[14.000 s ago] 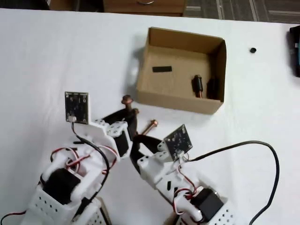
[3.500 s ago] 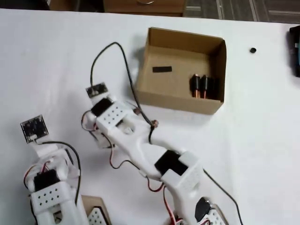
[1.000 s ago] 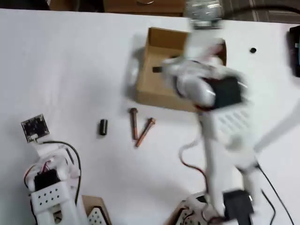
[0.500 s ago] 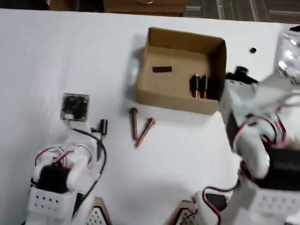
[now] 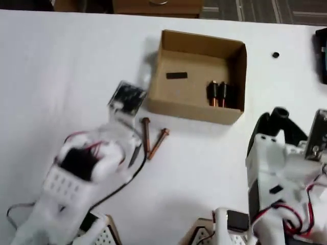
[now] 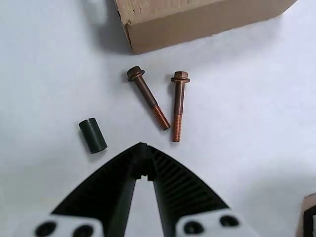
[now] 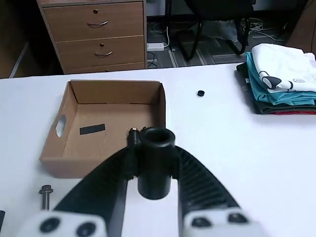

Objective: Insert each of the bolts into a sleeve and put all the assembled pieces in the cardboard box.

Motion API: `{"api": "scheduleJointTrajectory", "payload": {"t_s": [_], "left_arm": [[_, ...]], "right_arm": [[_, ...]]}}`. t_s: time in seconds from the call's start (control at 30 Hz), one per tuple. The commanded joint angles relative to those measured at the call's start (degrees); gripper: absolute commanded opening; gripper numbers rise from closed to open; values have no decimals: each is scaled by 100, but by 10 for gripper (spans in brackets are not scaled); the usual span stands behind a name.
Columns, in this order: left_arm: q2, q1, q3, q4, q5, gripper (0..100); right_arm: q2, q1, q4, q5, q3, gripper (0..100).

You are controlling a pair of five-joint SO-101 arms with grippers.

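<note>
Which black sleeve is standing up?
The sleeve clamped in the right gripper stands upright; the other sleeve lies on its side on the table beside the bolts.

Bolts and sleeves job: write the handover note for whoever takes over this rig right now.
Left gripper: shut and empty, above the table, next to the loose sleeve and two bare bolts.
Right gripper: shut on a second sleeve, held upright, apart from the cardboard box.
Done: at least two assembled pieces lie in the box.
Left: each bare bolt needs a sleeve, then both go in the box.
</note>
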State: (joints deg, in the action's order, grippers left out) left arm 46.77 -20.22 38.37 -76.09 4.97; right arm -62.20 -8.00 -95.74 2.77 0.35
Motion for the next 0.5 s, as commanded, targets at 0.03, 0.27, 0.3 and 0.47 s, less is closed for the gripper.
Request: {"api": "scheduleJointTrajectory", "payload": {"t_s": [0.03, 0.27, 0.3, 0.47], "left_arm": [[-1451, -62, -1086, -193, -44, 23], [-3262, -431, -2185, -563, -44, 24], [-3499, -466, -2308, -563, -44, 24], [-4545, -457, -2949, -545, -44, 59]], "right_arm": [[-523, -40, -22, 44, 457, 20], [-998, -40, -22, 44, 1204, 20], [-1024, -40, -22, 44, 1257, 20], [-1051, -40, -22, 44, 1284, 20]]}}
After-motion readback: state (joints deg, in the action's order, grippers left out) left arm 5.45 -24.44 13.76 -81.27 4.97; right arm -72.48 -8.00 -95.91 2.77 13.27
